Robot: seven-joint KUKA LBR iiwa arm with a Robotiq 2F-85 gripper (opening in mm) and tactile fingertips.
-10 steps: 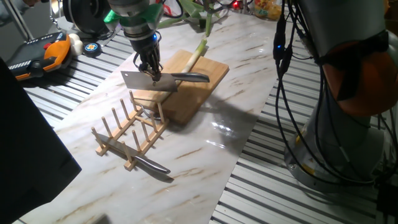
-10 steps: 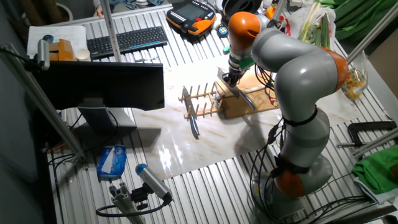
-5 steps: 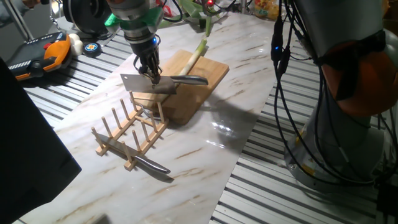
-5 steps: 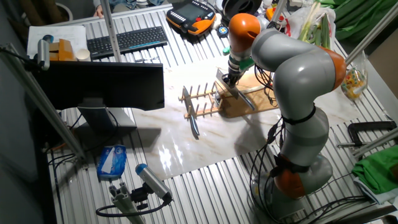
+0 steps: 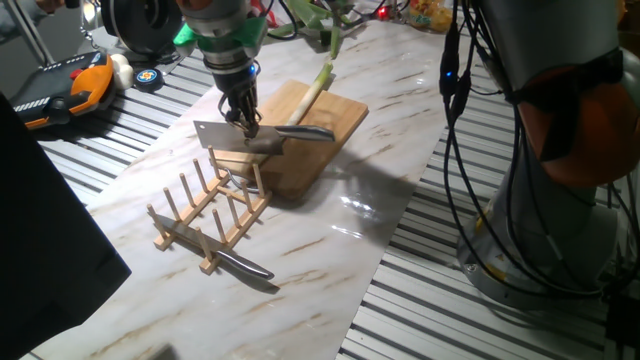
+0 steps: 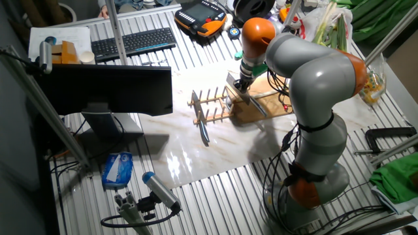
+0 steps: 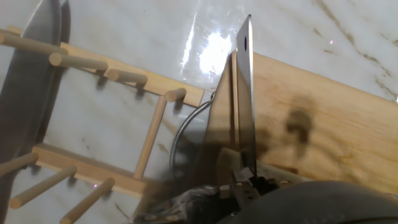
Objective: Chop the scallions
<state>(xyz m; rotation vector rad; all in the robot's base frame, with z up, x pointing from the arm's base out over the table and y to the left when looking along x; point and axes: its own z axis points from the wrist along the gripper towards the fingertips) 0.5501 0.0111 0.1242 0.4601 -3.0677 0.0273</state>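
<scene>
One scallion stalk (image 5: 318,82), white at its near end and green toward the back, lies on the wooden cutting board (image 5: 335,115). My gripper (image 5: 246,122) is shut on a steel cleaver (image 5: 235,138), gripping it by the middle of the blade's top edge. The cleaver hangs just over the board's near left corner, right over the stalk's near end. In the hand view the cleaver (image 7: 244,93) shows edge-on between my fingers, above the board (image 7: 336,118). The other fixed view shows the gripper (image 6: 240,83) over the board's end nearest the rack. No cut chunks show.
A wooden peg rack (image 5: 210,210) stands just in front of the board, with a second knife (image 5: 245,266) resting between its pegs. An orange teach pendant (image 5: 70,85) sits far left. The robot base and cables (image 5: 560,150) fill the right. A keyboard (image 6: 134,42) and monitor (image 6: 108,88) stand beyond the rack.
The hand has tilted slightly and the cleaver has sunk a little toward the board's near corner. The scallion, rack and second knife stay put.
</scene>
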